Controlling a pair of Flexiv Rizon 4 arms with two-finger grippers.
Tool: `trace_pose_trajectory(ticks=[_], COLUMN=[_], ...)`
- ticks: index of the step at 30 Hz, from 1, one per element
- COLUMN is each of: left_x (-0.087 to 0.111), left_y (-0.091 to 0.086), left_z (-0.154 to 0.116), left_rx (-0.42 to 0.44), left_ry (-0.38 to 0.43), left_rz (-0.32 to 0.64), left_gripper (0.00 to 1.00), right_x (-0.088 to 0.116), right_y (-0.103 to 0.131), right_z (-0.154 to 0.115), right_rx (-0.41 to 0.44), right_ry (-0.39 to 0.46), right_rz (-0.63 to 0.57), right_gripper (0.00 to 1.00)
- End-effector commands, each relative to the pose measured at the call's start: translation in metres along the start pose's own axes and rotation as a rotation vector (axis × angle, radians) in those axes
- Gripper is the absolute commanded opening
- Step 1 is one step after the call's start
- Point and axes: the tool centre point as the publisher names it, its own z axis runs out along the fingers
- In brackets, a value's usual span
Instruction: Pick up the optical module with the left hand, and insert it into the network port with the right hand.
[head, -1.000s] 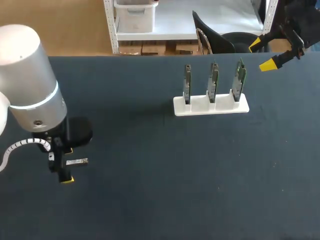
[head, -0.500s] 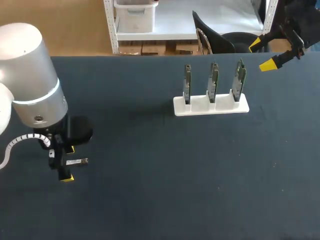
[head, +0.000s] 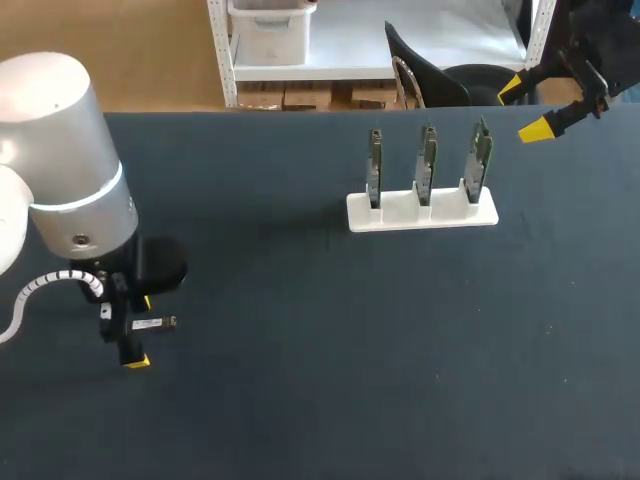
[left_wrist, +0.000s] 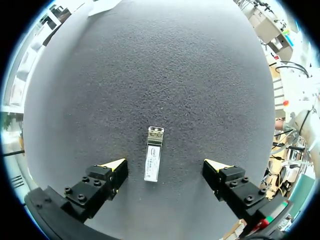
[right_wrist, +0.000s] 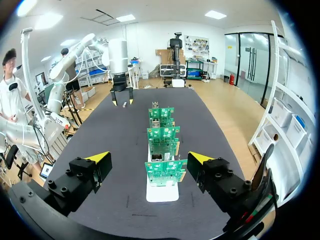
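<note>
1. Left wrist view: the optical module (left_wrist: 154, 161) lies flat on the table (left_wrist: 150, 60), lengthwise between the fingers of the left gripper (left_wrist: 165, 166). The jaws are wide and neither tip touches it, so it is not yet grasped.
2. Risk, off-centre closure: the module sits nearer one finger than the other. That finger would likely meet it first and push or swivel it across the table before the second arrives.
3. Risk, shallow grip: the module is low and thin. Tips closing too high may let it slip or tilt on lifting, and tips too low would press into the table.
4. Head view: the right gripper (head: 523, 108) hangs at the far right, jaws wide and empty, well apart from the module at the near left.
5. Risk, handover: the part must pass between grippers. A short body held mid-length leaves the second gripper little to seize, so a drop is possible.
6. Risk, insertion: three circuit boards (head: 427, 160) stand upright in a white stand (head: 420, 215), far and right of middle — their ports are too small to make out. A skewed or reversed module would likely jam at the port, or shove the stand — it looks unfixed.
</note>
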Motion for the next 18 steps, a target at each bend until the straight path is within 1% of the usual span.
trace_pose_trajectory(ticks=[1, 2, 3, 4, 5, 6, 7, 18], left_x=[0.003, 0.004, 0.004, 0.005, 0.006, 0.006, 0.007, 0.006], left_y=[0.001, 0.001, 0.0, 0.0, -0.001, -0.002, -0.002, -0.002], left_z=[0.007, 0.008, 0.009, 0.01, 0.011, 0.012, 0.013, 0.018], left_rx=[0.011, 0.012, 0.018, 0.02, 0.018, 0.015, 0.014, 0.006], left_ry=[0.003, 0.005, 0.006, 0.01, 0.015, 0.022, 0.026, 0.03], left_rz=[0.005, 0.005, 0.007, 0.011, 0.011, 0.022, 0.023, 0.019], left_gripper=[0.95, 0.66, 0.47, 0.1, 0.11, 0.07, 0.0, 0.0], right_x=[0.0, 0.0, 0.0, 0.0, 0.0, 0.0, 0.0, 0.0], right_y=[0.002, 0.002, 0.002, 0.002, 0.002, 0.002, 0.002, 0.002], right_z=[0.0, 0.0, 0.0, 0.0, 0.0, 0.0, 0.0, 0.0], right_rx=[0.007, 0.007, 0.007, 0.007, 0.007, 0.007, 0.007, 0.007], right_ry=[0.0, 0.0, 0.0, 0.0, 0.0, 0.0, 0.0, 0.0], right_rz=[0.0, 0.0, 0.0, 0.0, 0.0, 0.0, 0.0, 0.0], right_gripper=[1.0, 1.0, 1.0, 1.0, 1.0, 1.0, 1.0, 1.0])
